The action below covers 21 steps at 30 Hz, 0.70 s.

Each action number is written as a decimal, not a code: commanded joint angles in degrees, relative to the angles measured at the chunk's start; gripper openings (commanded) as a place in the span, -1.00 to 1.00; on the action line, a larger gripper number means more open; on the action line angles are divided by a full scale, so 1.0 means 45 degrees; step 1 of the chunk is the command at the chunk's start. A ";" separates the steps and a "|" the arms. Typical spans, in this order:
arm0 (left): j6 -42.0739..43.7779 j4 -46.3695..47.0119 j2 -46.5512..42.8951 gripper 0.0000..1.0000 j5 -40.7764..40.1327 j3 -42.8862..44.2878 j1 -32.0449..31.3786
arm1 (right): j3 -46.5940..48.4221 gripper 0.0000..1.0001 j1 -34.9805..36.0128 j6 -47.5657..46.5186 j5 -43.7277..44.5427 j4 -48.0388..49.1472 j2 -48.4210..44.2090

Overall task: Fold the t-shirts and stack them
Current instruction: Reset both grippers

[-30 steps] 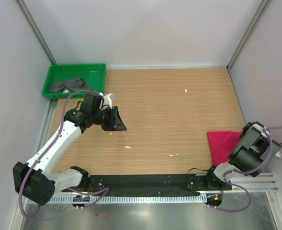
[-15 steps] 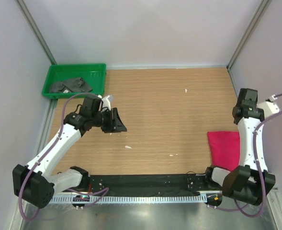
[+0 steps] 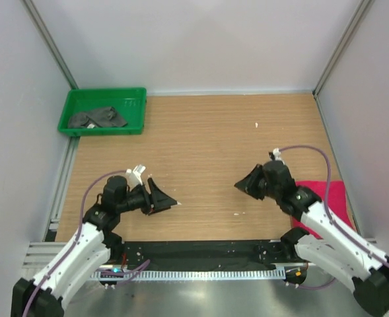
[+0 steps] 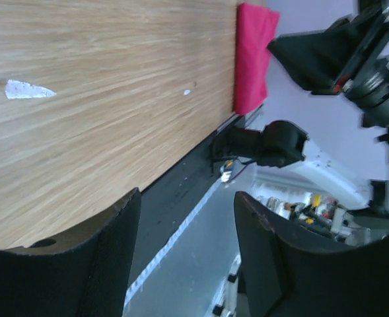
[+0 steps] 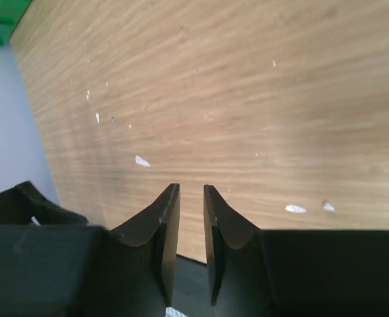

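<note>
A crimson-red t-shirt [image 3: 335, 196] lies folded flat at the table's right edge, partly under my right arm. In the left wrist view the same red t-shirt [image 4: 252, 56] shows far off. A dark grey t-shirt [image 3: 99, 117] lies crumpled in the green tray [image 3: 102, 131] at the back left. My left gripper [image 3: 165, 201] hovers low over the near left of the table, pointing right, open and empty [image 4: 184, 205]. My right gripper [image 3: 245, 184] points left just left of the red shirt. Its fingers [image 5: 191, 191] stand a narrow gap apart with nothing between them.
Small white flecks [image 5: 142, 160] dot the wooden table [image 3: 214, 139]. A black strip and a metal rail [image 3: 201, 251] run along the near edge between the arm bases. Grey walls close in the left, back and right sides.
The right arm swung from the far right edge to the near middle of the table, and its jaws parted a little. The left gripper dropped toward the near edge and opened wider.
</note>
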 commanded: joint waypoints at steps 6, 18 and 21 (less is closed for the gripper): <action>-0.5796 0.4275 -0.5479 0.39 0.0324 -0.3953 0.0058 | -0.4973 1.00 0.0306 0.3338 -0.1814 0.2378 -0.7602; -0.8398 0.5735 -0.8903 0.74 0.0344 -0.5325 0.0058 | -0.8001 0.99 0.0287 0.4140 -0.4214 0.3465 -1.1032; -0.9820 0.7805 -0.9077 0.84 -0.0044 -0.5482 0.0019 | -0.9269 1.00 0.0326 0.4841 -0.5192 0.6702 -1.1149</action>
